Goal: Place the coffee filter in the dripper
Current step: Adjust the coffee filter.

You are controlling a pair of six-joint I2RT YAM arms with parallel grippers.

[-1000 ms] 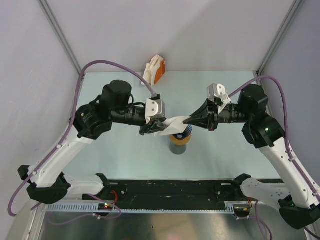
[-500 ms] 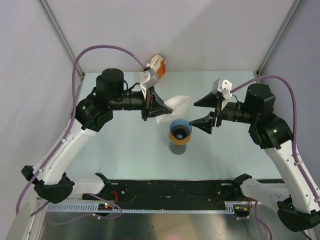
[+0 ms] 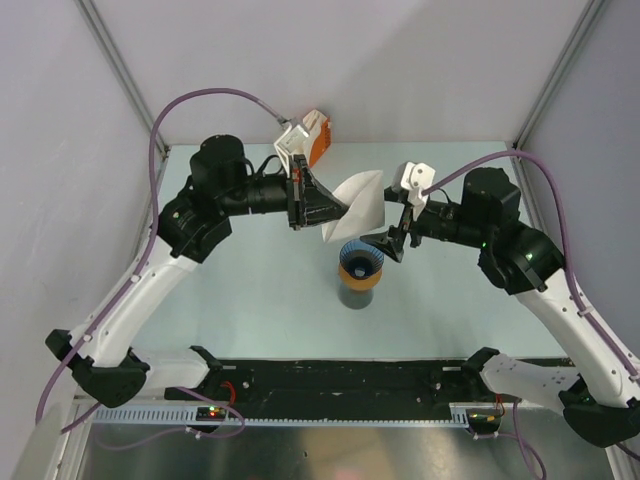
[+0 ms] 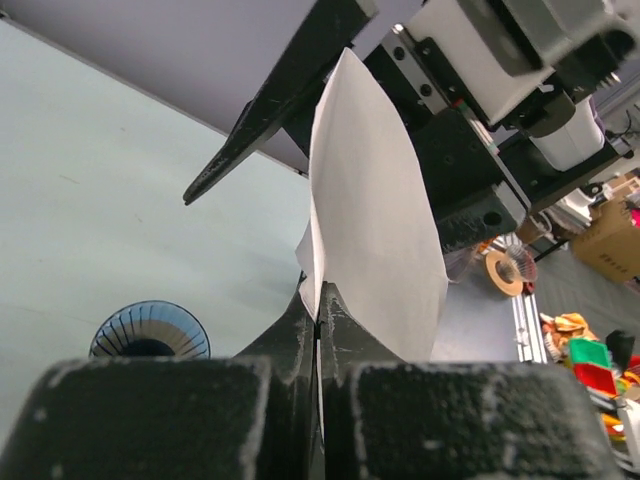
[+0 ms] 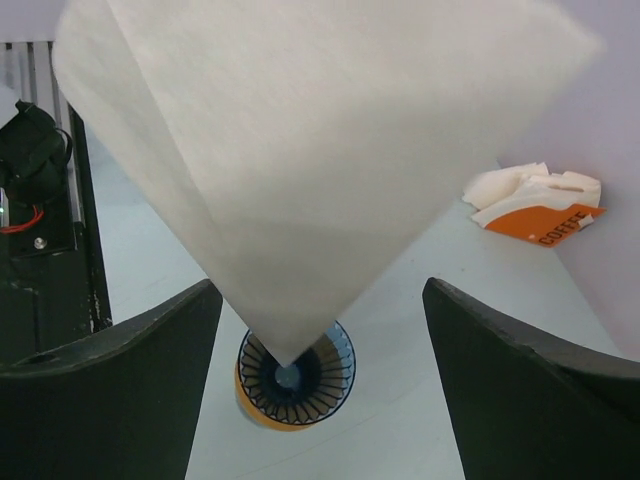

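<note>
Left end effector is pinched shut on one edge of the filter, holding it up in the air, just off to the far-left of the dripper. Right end effector has its jaws spread wide and isn't gripping anything. In the right wrist view, its two fingers sit either side of the filter's pointed tip without touching it.

So I'd say we're mid-carry: the filter is lifted and opened into a cone, but not in yet. The tip hangs roughly over the dripper's mouth in the right wrist view, though the top view puts it a bit off-centre. Next move probably wants the left arm to bring the point over the middle and lower it straight down. The paper is floppy, so it could catch on the rim.

The dripper is empty, with bare ribs all the way down. It sits on an orange ring atop a grey cup on the table. Can't see inside the cup. There's an orange pack at the far edge with white paper sticking out.
</note>
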